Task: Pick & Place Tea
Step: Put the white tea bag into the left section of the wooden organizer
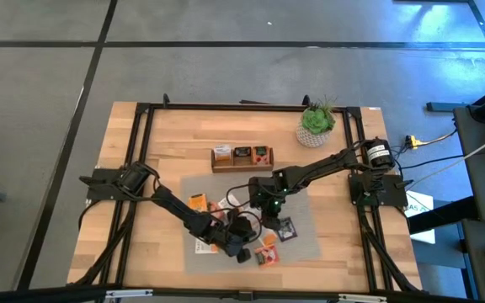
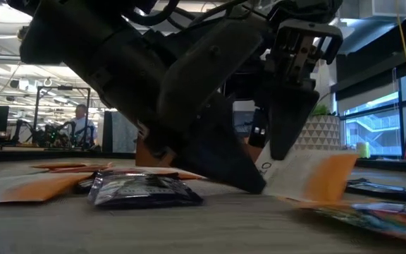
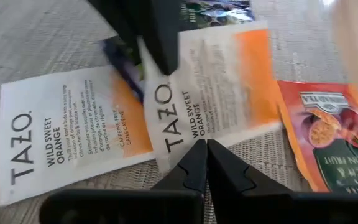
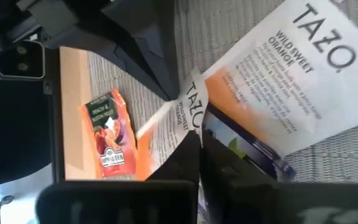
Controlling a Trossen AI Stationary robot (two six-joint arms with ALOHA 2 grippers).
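Wooden table (image 1: 141, 168) carried a grey mat (image 1: 306, 240) strewn with tea sachets (image 1: 197, 202); tray (image 1: 242, 156) sat behind. Both arms met mid-mat. Left gripper (image 3: 205, 148) and right gripper (image 4: 199, 138) were each pinched shut on opposite edges of one white-orange Tazo sachet (image 3: 210, 87).

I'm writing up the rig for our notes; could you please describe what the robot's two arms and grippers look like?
Both arms are black, slim and jointed, mounted on black frames at the table's sides, with dark cables looping along them. The right arm carries a black-and-silver cylinder near its base. The left gripper and right gripper each have two flat, tapering, matte black fingers.
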